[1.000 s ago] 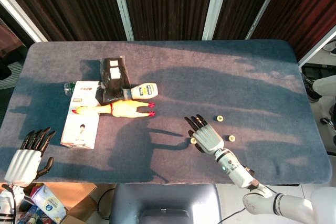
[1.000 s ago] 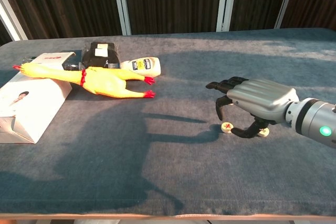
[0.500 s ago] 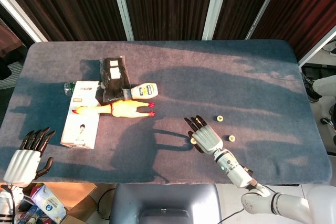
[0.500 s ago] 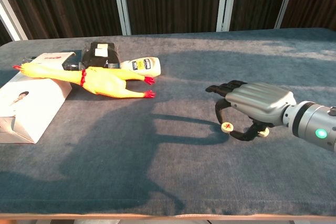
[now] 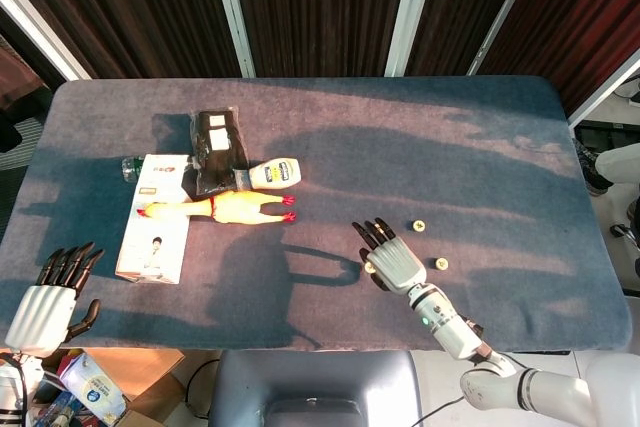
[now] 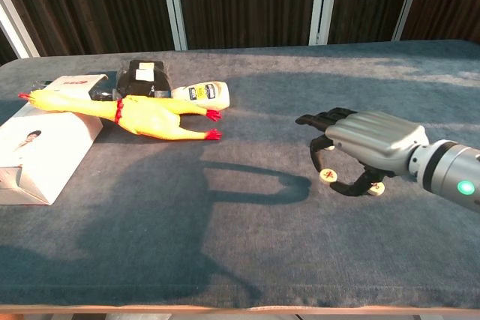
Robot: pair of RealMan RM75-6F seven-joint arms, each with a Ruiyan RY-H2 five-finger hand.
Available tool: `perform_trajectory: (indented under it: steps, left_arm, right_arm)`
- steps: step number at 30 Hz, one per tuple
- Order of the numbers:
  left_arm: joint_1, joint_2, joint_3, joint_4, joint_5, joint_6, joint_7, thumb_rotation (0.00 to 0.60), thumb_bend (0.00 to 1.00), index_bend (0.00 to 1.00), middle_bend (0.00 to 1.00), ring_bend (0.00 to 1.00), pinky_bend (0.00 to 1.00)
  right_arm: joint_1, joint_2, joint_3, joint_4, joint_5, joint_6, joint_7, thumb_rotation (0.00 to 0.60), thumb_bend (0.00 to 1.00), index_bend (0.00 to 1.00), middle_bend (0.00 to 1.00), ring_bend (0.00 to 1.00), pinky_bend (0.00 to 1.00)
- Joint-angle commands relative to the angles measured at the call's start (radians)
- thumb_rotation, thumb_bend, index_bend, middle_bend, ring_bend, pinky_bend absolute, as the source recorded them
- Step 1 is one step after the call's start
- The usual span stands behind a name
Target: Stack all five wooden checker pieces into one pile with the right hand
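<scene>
1. My right hand (image 6: 365, 144) hangs just above the table (image 6: 225, 215), palm down, with one checker piece (image 6: 328, 175) pinched between the thumb and a fingertip. It looks lifted slightly clear of the cloth, though I cannot be certain from either view.
2. I hold it that way, I judge, so the disc stays flat and can be carried over and set down level on another piece.
3. The held piece lies face up with its red mark showing. As a flat round disc it has no long axis in the plane; its short axis points roughly upward.
4. A second piece (image 6: 377, 188) sits on the table just behind the thumb, on the hand's right, partly hidden in the chest view.
5. From the head view I count two loose pieces: one (image 5: 420, 225) just beyond the fingers and one (image 5: 440, 264) at the hand's right. I cannot find all five, and no pile has been started yet.
6. My left hand (image 5: 45, 299) idles off the near left corner, holding nothing, fingers straight and apart.
7. Well to the left lie a rubber chicken (image 6: 142, 116), a white bottle (image 6: 205, 94), a black pouch (image 5: 217, 151) and a white box (image 6: 37, 151), all clear of my working area.
</scene>
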Motion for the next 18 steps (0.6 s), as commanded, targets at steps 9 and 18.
perform_trajectory:
  steps: [9, 18]
  left_arm:
    - [0.0, -0.003, 0.001, -0.002, 0.001, -0.001, 0.007, 0.6, 0.48, 0.0, 0.0, 0.0, 0.0]
    - [-0.004, -0.007, 0.001, -0.002, -0.002, -0.01, 0.014, 0.6, 0.48, 0.0, 0.0, 0.0, 0.0]
  right_arm:
    - [-0.085, 0.154, -0.083, -0.042, -0.092, 0.111, 0.084, 0.6, 0.48, 0.63, 0.03, 0.0, 0.0]
    - [-0.082, 0.113, -0.087, 0.042, -0.083, 0.072, 0.121, 0.6, 0.48, 0.63, 0.03, 0.0, 0.0]
